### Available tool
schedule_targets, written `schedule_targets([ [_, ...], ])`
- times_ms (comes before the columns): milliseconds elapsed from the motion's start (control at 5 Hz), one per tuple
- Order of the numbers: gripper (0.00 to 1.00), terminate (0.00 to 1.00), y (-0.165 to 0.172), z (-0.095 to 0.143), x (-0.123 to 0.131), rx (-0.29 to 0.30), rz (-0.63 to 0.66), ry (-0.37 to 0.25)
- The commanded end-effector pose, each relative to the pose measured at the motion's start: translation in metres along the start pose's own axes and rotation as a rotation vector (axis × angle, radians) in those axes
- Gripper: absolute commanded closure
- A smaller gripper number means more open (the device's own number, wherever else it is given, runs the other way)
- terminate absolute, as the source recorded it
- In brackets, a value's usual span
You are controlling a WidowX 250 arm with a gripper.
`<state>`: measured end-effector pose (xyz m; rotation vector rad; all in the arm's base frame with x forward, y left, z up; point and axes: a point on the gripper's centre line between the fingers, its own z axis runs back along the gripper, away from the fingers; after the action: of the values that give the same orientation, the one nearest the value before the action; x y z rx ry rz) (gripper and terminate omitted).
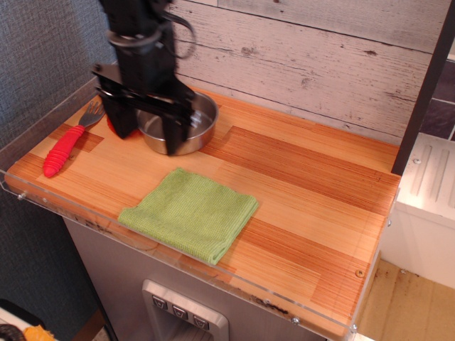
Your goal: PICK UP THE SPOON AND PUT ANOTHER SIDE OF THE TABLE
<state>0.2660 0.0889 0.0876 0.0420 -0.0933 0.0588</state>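
the black gripper [152,133] hung wide open beside the red-handled, metal-tined spoon [69,141]; approach step, judging it needed to shift left and descend onto the handle.

The spoon [67,142] lies at the far left of the worktop [306,206], near its front rim. Just right of it the tool [151,128] hangs before the bowl [190,122] (partly hiding it). The cloth [189,213] lies nearer the front edge, apart from the bowl; the worktop's right half holds nothing.
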Motion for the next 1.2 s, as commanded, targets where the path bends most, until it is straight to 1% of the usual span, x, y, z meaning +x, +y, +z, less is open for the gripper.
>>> schedule_targets([
  [0, 0.00, 0.00, 0.068, -0.004, 0.012, 0.059, 0.006, -0.051],
  [400, 0.00, 0.00, 0.101, -0.022, 0.003, 0.049, 0.028, -0.049],
  [800, 0.00, 0.00, 0.113, -0.037, 0.002, 0.030, 0.060, -0.030],
  [1000, 0.00, 0.00, 0.114, -0.047, 0.001, 0.033, 0.065, -0.008],
])
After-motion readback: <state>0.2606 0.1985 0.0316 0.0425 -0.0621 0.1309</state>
